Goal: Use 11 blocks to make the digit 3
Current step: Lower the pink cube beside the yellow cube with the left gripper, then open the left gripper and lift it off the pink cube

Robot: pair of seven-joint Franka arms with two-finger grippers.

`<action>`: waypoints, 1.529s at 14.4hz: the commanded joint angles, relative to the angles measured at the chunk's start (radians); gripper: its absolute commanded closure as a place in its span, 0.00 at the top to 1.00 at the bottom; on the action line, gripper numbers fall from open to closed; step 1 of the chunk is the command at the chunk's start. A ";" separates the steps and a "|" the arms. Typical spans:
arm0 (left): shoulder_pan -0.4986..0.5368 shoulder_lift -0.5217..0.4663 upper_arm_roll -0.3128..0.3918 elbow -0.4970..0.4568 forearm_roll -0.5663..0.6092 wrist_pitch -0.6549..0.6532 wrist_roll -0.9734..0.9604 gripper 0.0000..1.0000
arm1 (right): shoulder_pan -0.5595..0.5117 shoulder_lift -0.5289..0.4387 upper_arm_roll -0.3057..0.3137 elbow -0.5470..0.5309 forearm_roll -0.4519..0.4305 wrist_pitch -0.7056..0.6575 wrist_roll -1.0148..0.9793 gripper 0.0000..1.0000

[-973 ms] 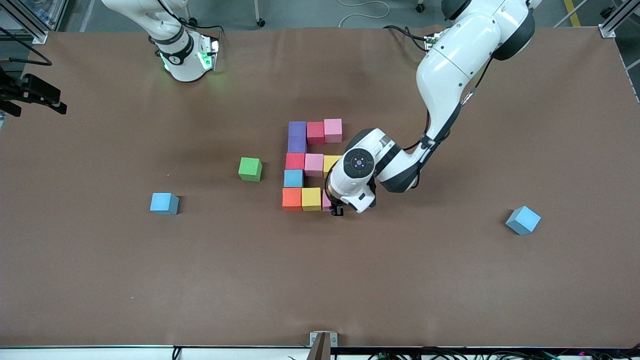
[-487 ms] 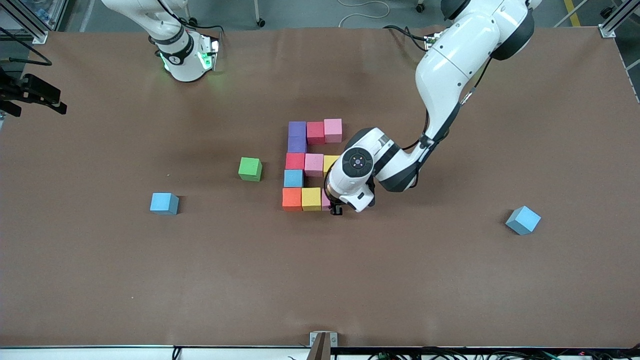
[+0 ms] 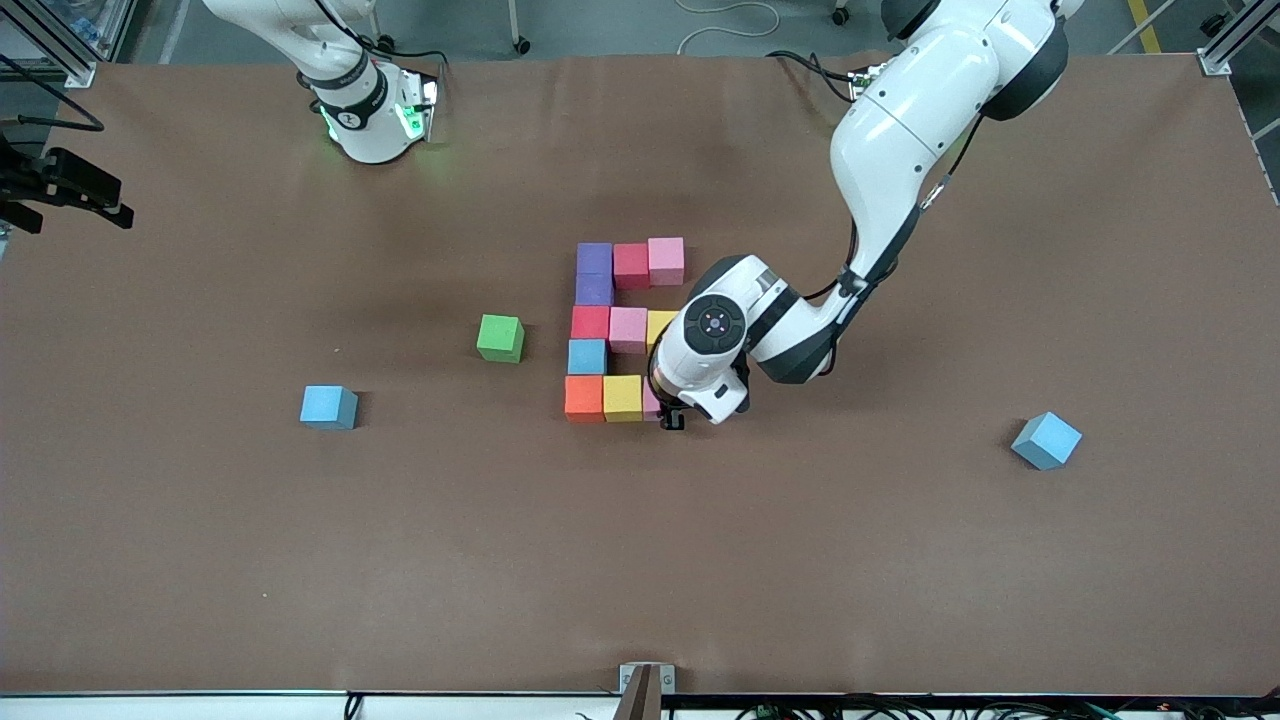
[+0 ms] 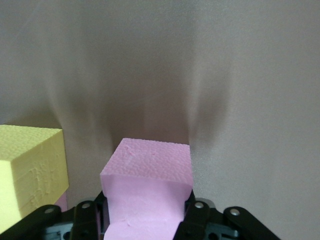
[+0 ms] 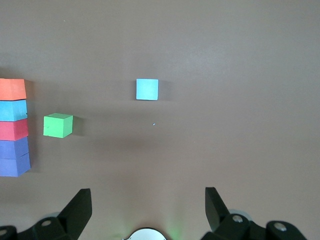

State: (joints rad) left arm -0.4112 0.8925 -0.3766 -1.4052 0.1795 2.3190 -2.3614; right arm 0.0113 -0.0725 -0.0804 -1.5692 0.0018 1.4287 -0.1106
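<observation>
The left arm reaches from its base down over the middle of the counter (image 3: 200, 560), elbow bent and wrist pointing straight down, with the left gripper (image 3: 672, 420) low at the end of the block figure's nearest row. Its fingers (image 4: 197, 220) sit on either side of a pink block (image 4: 149, 197) that rests on the counter just beside a yellow block (image 3: 622, 398); whether they press it or have just let go I cannot tell. The blocks (image 3: 610, 330) lie together mid-counter in three rows joined by a column toward the right arm's end. The right arm waits folded by its base, the right gripper (image 5: 147, 212) spread wide and empty, looking down on a green cube (image 5: 58, 125) and a loose blue cube (image 5: 147, 89).
</observation>
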 commanded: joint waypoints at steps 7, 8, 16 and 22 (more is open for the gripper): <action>-0.008 -0.042 0.008 0.023 0.000 -0.033 0.016 1.00 | -0.005 -0.013 0.002 -0.011 -0.002 0.016 -0.050 1.00; 0.002 -0.064 0.001 0.023 0.000 -0.067 0.019 1.00 | -0.007 -0.013 0.002 -0.009 -0.002 0.016 -0.067 1.00; 0.078 -0.436 -0.001 0.017 -0.008 -0.475 0.468 1.00 | -0.002 -0.016 0.008 -0.011 0.007 0.007 -0.053 1.00; 0.316 -0.641 -0.002 0.018 -0.014 -0.697 1.179 1.00 | 0.003 -0.016 0.011 -0.009 0.012 0.003 -0.027 1.00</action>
State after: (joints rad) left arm -0.1678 0.3251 -0.3748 -1.3463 0.1795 1.6754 -1.3853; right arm 0.0129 -0.0727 -0.0722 -1.5686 0.0024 1.4359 -0.1543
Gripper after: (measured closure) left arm 0.000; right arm 0.000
